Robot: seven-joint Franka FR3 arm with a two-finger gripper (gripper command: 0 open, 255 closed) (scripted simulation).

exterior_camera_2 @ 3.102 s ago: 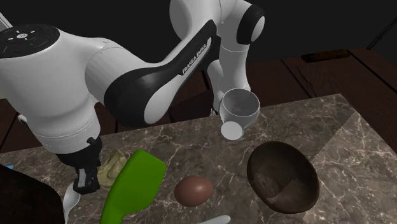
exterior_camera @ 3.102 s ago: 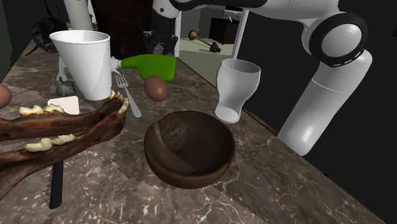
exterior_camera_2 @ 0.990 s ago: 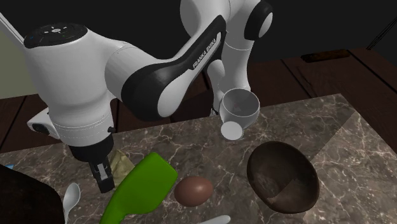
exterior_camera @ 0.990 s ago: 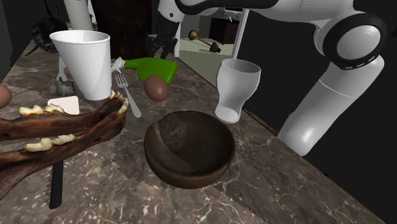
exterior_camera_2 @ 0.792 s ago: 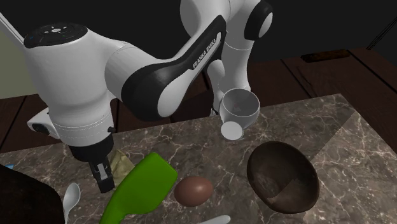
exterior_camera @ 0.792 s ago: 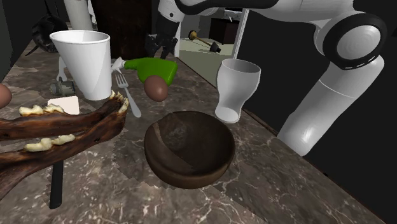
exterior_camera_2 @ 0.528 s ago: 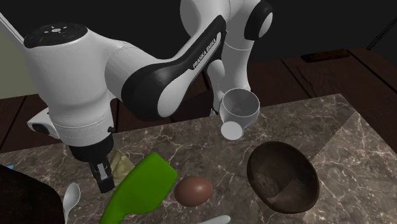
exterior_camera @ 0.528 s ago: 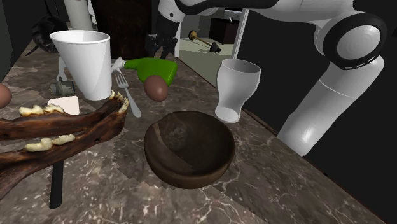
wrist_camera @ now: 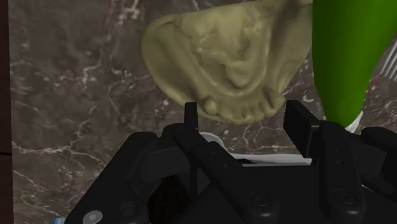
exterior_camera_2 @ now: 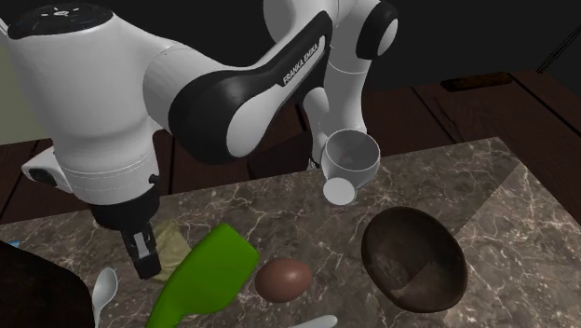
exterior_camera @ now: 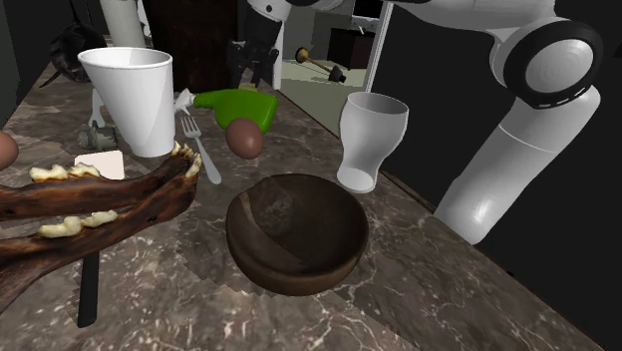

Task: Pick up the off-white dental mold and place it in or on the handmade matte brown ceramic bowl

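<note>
The gripper (exterior_camera_2: 141, 261) was shown raised slightly off the marbled table (wrist_camera: 63, 95) compared with a moment before, its jaws parted and empty. The dental mold (wrist_camera: 222, 57), a yellowish-cream horseshoe with tooth bumps, was left lying just beside a green utensil (wrist_camera: 343, 51) and well apart from the brown bowl (exterior_camera: 296, 234). The grasp was judged not yet made.

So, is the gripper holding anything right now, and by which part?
Nothing held: the gripper is open, with the dental mold lying on the counter beyond its fingertips.
</note>
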